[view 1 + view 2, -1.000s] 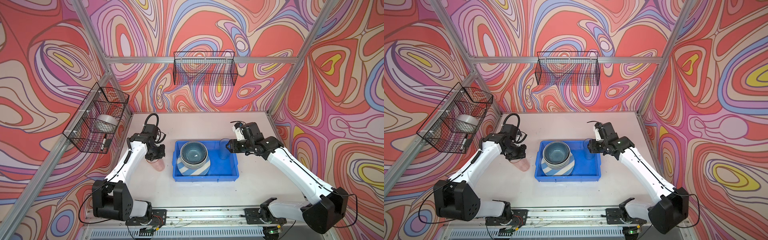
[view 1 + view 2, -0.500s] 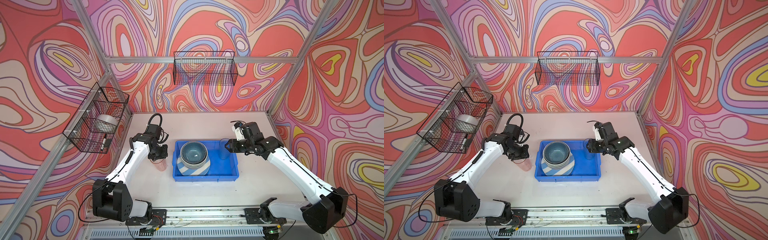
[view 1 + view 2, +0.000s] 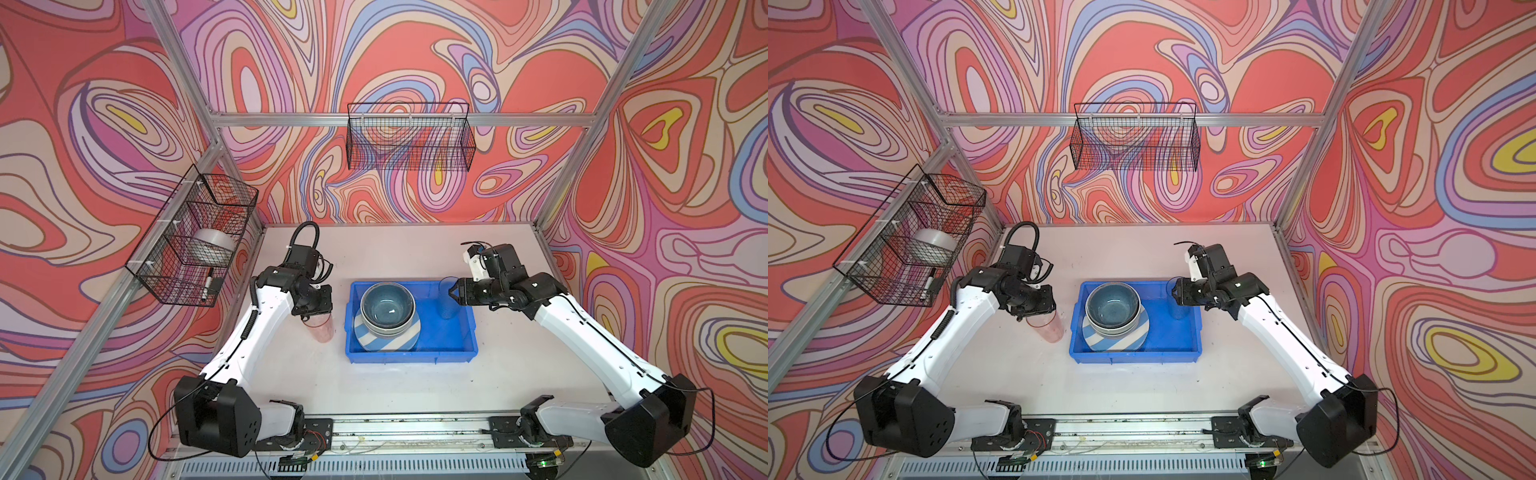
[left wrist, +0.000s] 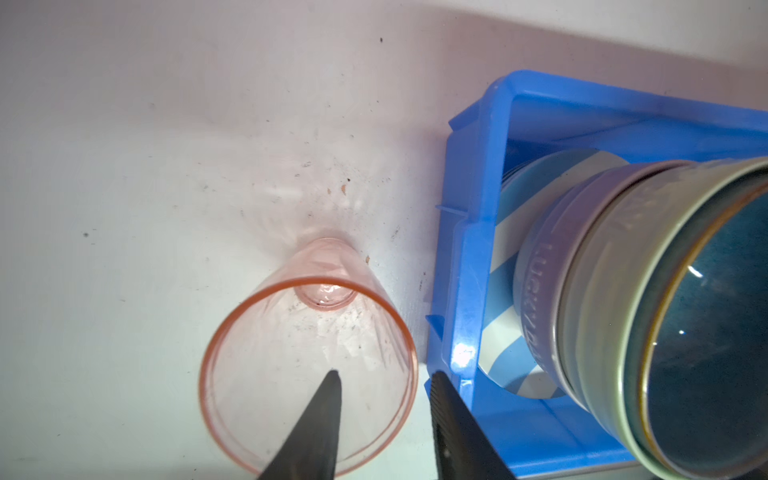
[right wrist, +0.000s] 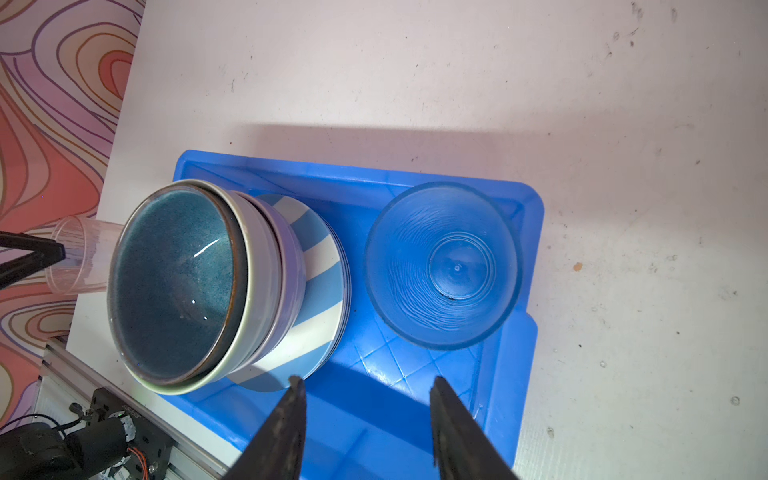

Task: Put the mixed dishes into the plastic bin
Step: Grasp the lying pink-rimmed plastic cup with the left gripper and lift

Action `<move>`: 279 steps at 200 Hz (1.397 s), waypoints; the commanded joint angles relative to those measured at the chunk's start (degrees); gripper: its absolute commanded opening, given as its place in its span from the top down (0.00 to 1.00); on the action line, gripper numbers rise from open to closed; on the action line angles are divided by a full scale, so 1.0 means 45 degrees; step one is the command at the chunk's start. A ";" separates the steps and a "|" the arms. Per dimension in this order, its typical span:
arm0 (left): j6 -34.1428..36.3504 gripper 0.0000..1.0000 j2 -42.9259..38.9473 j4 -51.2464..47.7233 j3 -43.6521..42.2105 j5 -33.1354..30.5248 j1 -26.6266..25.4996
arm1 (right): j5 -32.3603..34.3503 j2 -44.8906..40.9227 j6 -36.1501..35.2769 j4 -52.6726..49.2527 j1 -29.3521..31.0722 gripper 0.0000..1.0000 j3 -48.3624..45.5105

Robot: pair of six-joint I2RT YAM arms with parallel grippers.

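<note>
Nearest, about the middle of the desk: the plastic bin, bright blue, long sides parallel to the desk's near edge. Inside its left half, flat on the floor: a blue-white striped plate. Stacked on that plate, toward the bin's far left corner: a lavender bowl, a pale green bowl nested in it, a dark blue bowl on top, all mouth up. Just outside the bin's left wall, upright on the desk, near the wall without visibly touching it: a pink tumbler, not yet in the bin. Above its mouth: the left gripper, jaws partly apart and straddling the tumbler's bin-side wall, one finger on the inside of the rim, the other outside, between tumbler and bin. Inner finger well clear of the wall, so no grip on anything. In the bin's far right corner, upright: a clear bluish tumbler. Just right of its rim, above that same corner: the right gripper, jaws about half apart, nothing between them. Farthest, off the desk: a black wire basket on the left wall with a white tape roll inside, and a second black wire basket on the back wall.
</note>
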 commanded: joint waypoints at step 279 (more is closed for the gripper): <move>-0.0254 0.83 0.0507 -0.0296 -0.1522 0.0576 0.2281 | -0.0275 -0.0508 0.0036 -0.0145 -0.0072 0.49 0.0502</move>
